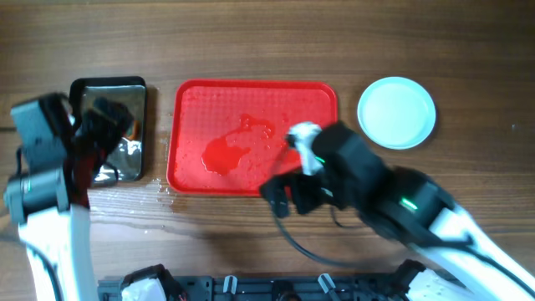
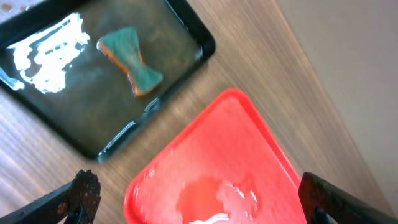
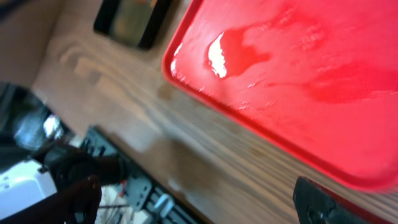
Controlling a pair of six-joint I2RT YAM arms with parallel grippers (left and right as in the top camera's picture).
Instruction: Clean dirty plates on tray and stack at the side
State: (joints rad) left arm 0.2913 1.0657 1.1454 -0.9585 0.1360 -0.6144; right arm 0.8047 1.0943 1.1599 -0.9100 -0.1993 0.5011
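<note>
Plate (image 1: 396, 112) right of the tray (image 1: 192, 109), well clear of left and right jaws, both pairs wide apart.

This looked like a robotics lab bench. A wood-grain laminate worktop (image 1: 251, 33) carried staged props: a large red rectangular plastic tray (image 1: 191, 104), a smaller glossy black tray (image 1: 109, 82) holding a green-and-orange sponge (image 2: 130, 61), and a round pale mint-white plate (image 1: 396, 112). A left robot arm (image 1: 50, 242) and a right robot arm (image 1: 456, 227) rose from a black equipment rail (image 1: 276, 289) along the near edge, with a black cable (image 1: 292, 241) trailing across the wood.
</note>
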